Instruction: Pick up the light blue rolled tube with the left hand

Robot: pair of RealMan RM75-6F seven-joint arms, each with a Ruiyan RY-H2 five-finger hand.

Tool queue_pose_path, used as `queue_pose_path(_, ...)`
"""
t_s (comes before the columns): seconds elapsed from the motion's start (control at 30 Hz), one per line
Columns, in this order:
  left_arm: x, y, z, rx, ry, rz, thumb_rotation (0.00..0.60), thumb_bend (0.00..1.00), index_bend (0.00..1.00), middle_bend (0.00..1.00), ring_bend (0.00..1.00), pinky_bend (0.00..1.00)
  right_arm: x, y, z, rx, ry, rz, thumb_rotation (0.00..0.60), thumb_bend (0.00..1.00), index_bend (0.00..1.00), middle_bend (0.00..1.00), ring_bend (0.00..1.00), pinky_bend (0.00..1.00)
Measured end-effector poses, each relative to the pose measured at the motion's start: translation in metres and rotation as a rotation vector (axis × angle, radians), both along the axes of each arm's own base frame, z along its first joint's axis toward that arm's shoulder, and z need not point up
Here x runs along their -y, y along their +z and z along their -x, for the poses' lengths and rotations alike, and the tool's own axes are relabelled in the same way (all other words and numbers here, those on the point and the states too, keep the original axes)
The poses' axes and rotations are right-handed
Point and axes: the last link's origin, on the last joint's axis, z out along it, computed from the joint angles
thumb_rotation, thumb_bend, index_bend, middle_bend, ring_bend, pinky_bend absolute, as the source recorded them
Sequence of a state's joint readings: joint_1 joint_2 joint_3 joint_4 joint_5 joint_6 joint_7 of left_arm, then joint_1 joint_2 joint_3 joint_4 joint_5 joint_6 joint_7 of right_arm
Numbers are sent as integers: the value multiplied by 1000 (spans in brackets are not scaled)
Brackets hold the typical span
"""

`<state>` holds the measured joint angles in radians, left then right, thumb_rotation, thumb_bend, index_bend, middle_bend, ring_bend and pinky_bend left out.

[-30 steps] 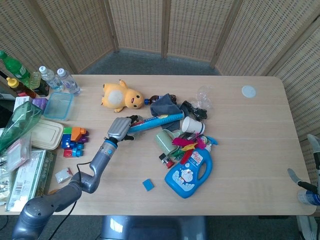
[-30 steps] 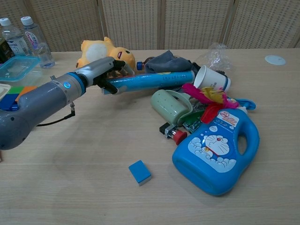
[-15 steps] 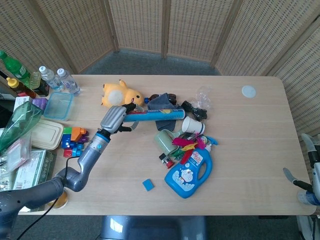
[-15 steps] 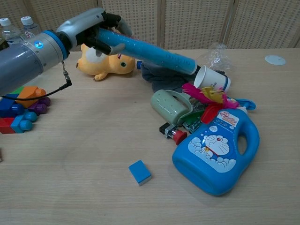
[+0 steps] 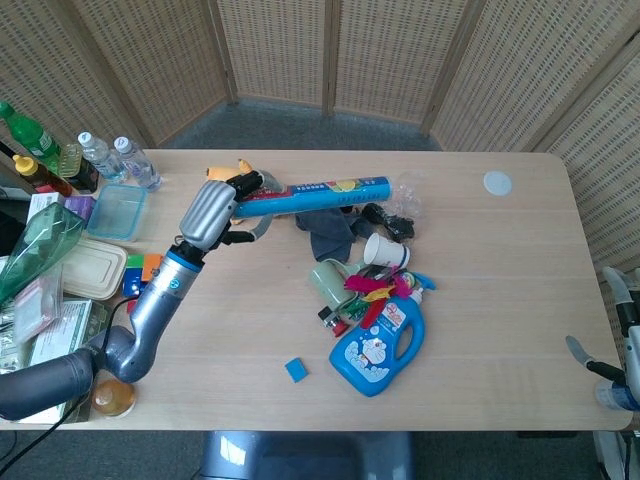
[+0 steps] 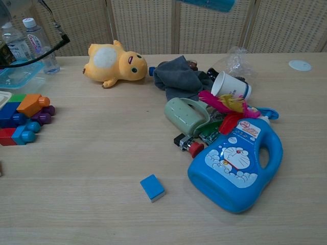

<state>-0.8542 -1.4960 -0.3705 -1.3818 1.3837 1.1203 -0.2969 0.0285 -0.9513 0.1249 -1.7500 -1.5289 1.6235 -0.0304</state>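
1. We see the left hand (image 5: pixel 212 212) gripping one end of the light blue rolled tube (image 5: pixel 318 194), lifted off the table (image 5: pixel 480 300).
2. The tube extends rightward from the hand.
3. We see the right hand open and empty.

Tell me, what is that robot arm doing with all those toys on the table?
The robot's left hand holds one end of the light blue rolled tube and has it lifted above the table. Below it lies a pile: a yellow plush toy, a grey cloth, a green mug, a paper cup and a big blue bottle. The right hand sits far off at the table's edge.
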Motion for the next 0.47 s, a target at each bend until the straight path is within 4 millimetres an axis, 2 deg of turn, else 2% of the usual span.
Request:
queue_pose_path(0.33, 19, 53, -13, 50, -64, -98, 600, 593, 613, 503, 501, 691, 7, -6, -4, 2, 14, -18, 493, 237, 34, 159, 0, 0)
queue_pose_path(0.47, 23, 63, -12, 53, -63, -121, 600, 589, 614, 502, 498, 689, 8, -6, -6, 1, 17, -19, 495, 236, 34, 159, 0, 0)
